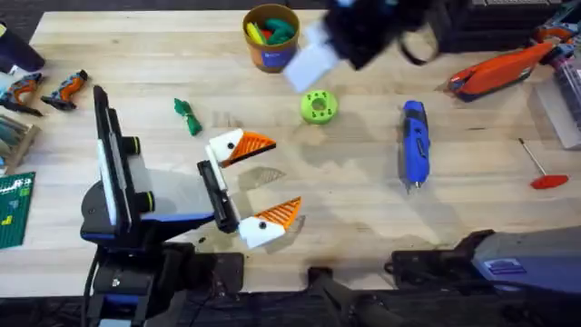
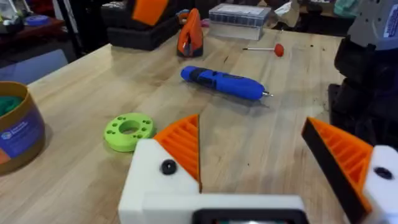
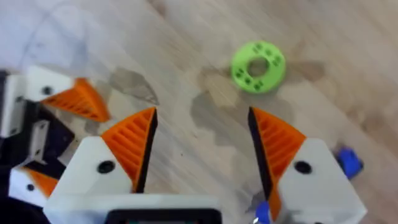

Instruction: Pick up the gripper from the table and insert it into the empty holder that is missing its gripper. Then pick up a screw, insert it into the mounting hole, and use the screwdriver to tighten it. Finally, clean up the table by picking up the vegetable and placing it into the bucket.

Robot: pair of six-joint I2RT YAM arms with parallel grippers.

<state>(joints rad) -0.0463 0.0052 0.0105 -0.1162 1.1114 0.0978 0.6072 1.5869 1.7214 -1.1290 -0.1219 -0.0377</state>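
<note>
My left gripper [image 1: 259,182] rests low over the table [image 1: 363,209], open and empty. Each of its two white holder blocks [image 1: 224,145] carries an orange wedge piece, and I cannot tell which is the task's gripper. A dark screw head sits in each holder [image 2: 168,166]. My right gripper [image 3: 202,149] hangs high above the table, open and empty, blurred in the overhead view [image 1: 313,59]. The blue screwdriver [image 1: 414,141] lies right of centre. Left of centre lies the green vegetable [image 1: 188,115]. The bucket [image 1: 270,36] stands at the back. Loose screws are too small to make out.
A lime-green disc [image 1: 319,106] lies between bucket and screwdriver. At the far right lies a red-handled driver [image 1: 543,173], and behind it an orange-and-black hand tool [image 1: 499,73]. Small tools [image 1: 54,89] and a green board [image 1: 14,209] line the left edge.
</note>
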